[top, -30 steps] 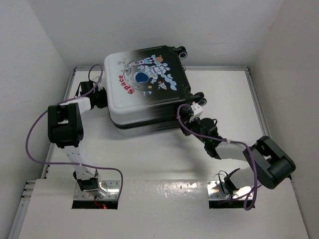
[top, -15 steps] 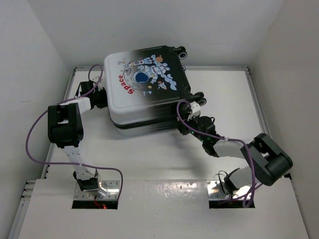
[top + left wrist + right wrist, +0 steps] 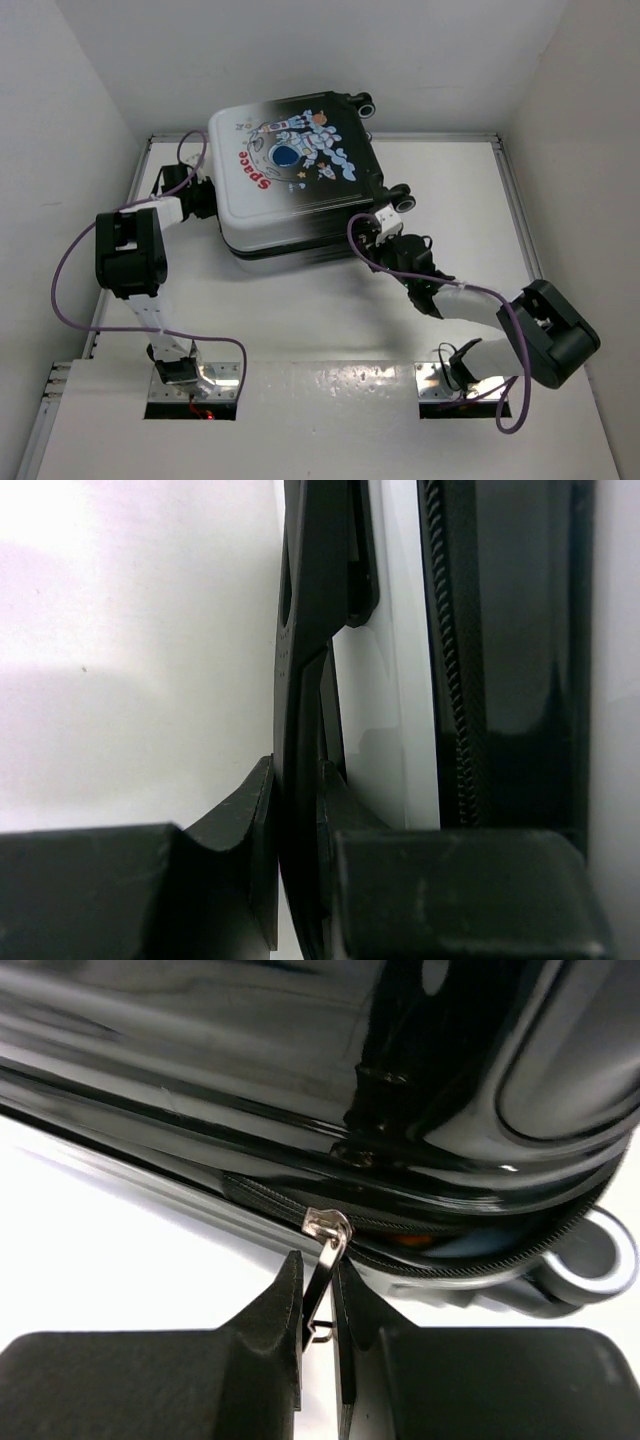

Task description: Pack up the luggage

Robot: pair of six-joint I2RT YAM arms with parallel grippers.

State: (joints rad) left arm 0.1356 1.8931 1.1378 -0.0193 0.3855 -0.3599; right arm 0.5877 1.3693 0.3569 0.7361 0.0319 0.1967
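White-walled enclosure, white surface: the closed, astronaut-print white-to-black hard-shell suitcase lies flat at far centre. Right end effector pinches the silver zipper pull at the near right corner, apparently to run the zip. Left end effector clamps a black flat piece on the suitcase's left edge, likely bracing.

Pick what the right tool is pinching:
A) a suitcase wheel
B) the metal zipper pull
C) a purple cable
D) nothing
B: the right wrist view shows the right tool shut on the silver zipper pull hanging from the zip of the luggage.
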